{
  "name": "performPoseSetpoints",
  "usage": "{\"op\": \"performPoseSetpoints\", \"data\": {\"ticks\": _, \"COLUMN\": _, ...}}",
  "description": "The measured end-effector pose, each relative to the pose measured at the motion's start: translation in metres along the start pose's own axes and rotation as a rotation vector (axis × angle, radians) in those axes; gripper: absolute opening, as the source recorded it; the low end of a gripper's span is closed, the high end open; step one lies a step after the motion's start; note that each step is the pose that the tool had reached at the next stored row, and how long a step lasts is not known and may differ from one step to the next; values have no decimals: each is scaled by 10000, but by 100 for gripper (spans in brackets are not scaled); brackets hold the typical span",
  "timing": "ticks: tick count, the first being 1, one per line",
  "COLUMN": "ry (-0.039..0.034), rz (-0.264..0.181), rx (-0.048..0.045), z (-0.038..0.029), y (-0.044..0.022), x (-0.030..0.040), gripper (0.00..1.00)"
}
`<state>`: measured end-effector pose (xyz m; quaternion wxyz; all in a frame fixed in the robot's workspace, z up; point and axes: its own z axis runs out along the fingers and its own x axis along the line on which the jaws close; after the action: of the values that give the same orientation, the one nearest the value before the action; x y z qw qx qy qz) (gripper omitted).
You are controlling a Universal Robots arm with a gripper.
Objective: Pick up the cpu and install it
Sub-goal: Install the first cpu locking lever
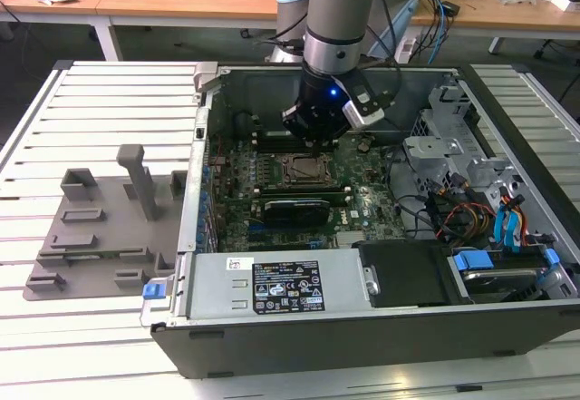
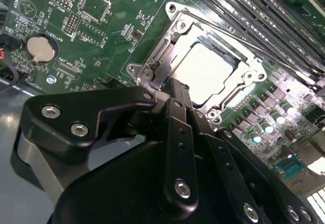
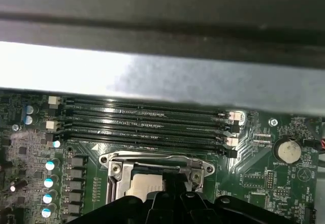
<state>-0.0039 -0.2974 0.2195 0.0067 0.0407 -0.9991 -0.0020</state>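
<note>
The cpu [image 2: 207,69], a small flat square chip with a pale silver-grey metal top, is lying flat inside the square socket frame [image 2: 152,64] of bright metal on the green motherboard [image 2: 101,10]. In the second wrist view its top is glaring almost white under the light, smooth and unmarked. In the first wrist view a pale corner of it is showing inside the frame.

My pincer [image 2: 177,89], made of matt black linked bars joined by round silver screws, is hanging just above the near edge of that frame, its tips drawn together and gripping nothing. The chip is sitting just beyond the tips, apart from them.

In the exterior view, going from that view's left to its right: a grey plastic fixture [image 1: 104,228] with upright posts is resting on the slatted white table [image 1: 54,128]; then the open dark computer case [image 1: 362,336] is lying on its side, with my arm reaching down into its middle; then silver drive cages and blue-tabbed cables [image 1: 507,228] are filling the case's far end.
</note>
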Motion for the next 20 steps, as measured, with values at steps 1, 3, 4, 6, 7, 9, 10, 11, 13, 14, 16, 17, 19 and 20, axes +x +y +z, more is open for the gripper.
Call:
{"op": "performPoseSetpoints", "data": {"ticks": 1, "ry": 1, "rz": 0, "rx": 0, "z": -14, "y": 0, "x": 0, "gripper": 11}}
{"op": "performPoseSetpoints", "data": {"ticks": 3, "ry": 1, "rz": 0, "rx": 0, "z": -48, "y": 0, "x": 1, "gripper": 11}}
{"op": "performPoseSetpoints", "data": {"ticks": 4, "ry": 0, "rz": -1, "rx": 0, "z": -56, "y": 0, "x": 1, "gripper": 11}}
{"op": "performPoseSetpoints", "data": {"ticks": 6, "ry": 1, "rz": -1, "rx": 0, "z": -85, "y": 0, "x": 1, "gripper": 11}}
{"op": "performPoseSetpoints", "data": {"ticks": 7, "ry": 0, "rz": 0, "rx": 0, "z": -99, "y": 0, "x": 1, "gripper": 11}}
{"op": "performPoseSetpoints", "data": {"ticks": 9, "ry": 0, "rz": 0, "rx": 0, "z": -125, "y": 1, "x": 2, "gripper": 11}}
{"op": "performPoseSetpoints", "data": {"ticks": 10, "ry": 0, "rz": 0, "rx": -1, "z": -134, "y": 1, "x": 2, "gripper": 11}}
{"op": "performPoseSetpoints", "data": {"ticks": 11, "ry": 0, "rz": -1, "rx": -1, "z": -148, "y": 1, "x": 2, "gripper": 11}}
{"op": "performPoseSetpoints", "data": {"ticks": 13, "ry": 0, "rz": 0, "rx": 0, "z": -170, "y": 1, "x": 2, "gripper": 11}}
{"op": "performPoseSetpoints", "data": {"ticks": 14, "ry": 1, "rz": 0, "rx": 0, "z": -184, "y": 1, "x": 2, "gripper": 11}}
{"op": "performPoseSetpoints", "data": {"ticks": 16, "ry": 0, "rz": 0, "rx": 0, "z": -208, "y": 1, "x": 3, "gripper": 11}}
{"op": "performPoseSetpoints", "data": {"ticks": 17, "ry": 1, "rz": 0, "rx": 0, "z": -222, "y": 1, "x": 3, "gripper": 11}}
{"op": "performPoseSetpoints", "data": {"ticks": 19, "ry": 0, "rz": -1, "rx": -1, "z": -253, "y": 1, "x": 3, "gripper": 11}}
{"op": "performPoseSetpoints", "data": {"ticks": 20, "ry": 0, "rz": 0, "rx": 0, "z": -262, "y": 1, "x": 3, "gripper": 11}}
